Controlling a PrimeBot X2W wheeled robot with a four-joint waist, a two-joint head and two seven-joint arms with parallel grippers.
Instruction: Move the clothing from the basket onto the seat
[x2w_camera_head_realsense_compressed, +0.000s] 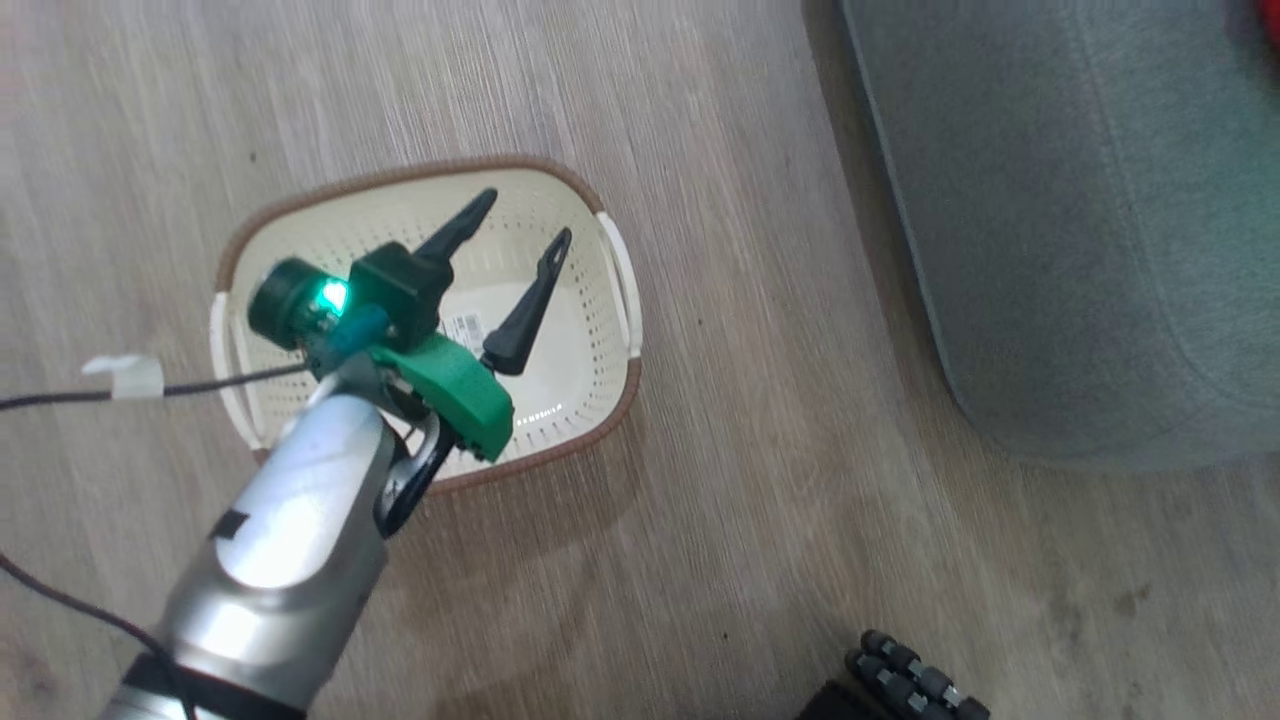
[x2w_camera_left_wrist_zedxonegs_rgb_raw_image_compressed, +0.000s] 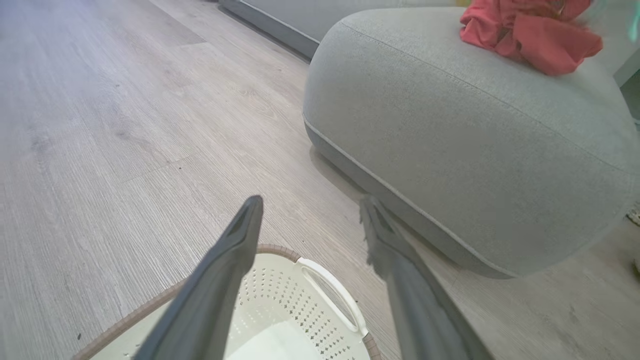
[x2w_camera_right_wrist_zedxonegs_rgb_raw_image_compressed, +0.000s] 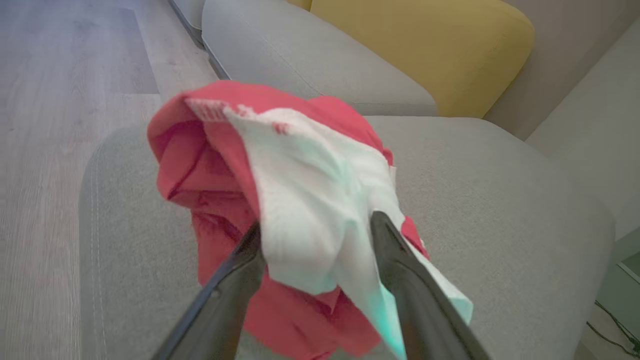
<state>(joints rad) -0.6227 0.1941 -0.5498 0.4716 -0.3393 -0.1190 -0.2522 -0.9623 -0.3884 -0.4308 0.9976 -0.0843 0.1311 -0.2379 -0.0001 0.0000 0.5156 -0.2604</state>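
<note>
While the left gripper (x2w_camera_head_realsense_compressed: 528, 215) hung wide open above the basket (x2w_camera_head_realsense_compressed: 580, 370), the right gripper (x2w_camera_right_wrist_zedxonegs_rgb_raw_image_compressed: 316, 225) stood spread wide around the clothing (x2w_camera_right_wrist_zedxonegs_rgb_raw_image_compressed: 200, 165), which lay bundled on the seat (x2w_camera_right_wrist_zedxonegs_rgb_raw_image_compressed: 500, 210) toward its edge nearest the basket

The basket (x2w_camera_head_realsense_compressed: 590, 350) is perforated plastic, the seat (x2w_camera_head_realsense_compressed: 1080, 220) matt fabric, the clothing (x2w_camera_right_wrist_zedxonegs_rgb_raw_image_compressed: 200, 165) thin wrinkled cloth, the floor (x2w_camera_head_realsense_compressed: 750, 500) wood-grain.
</note>
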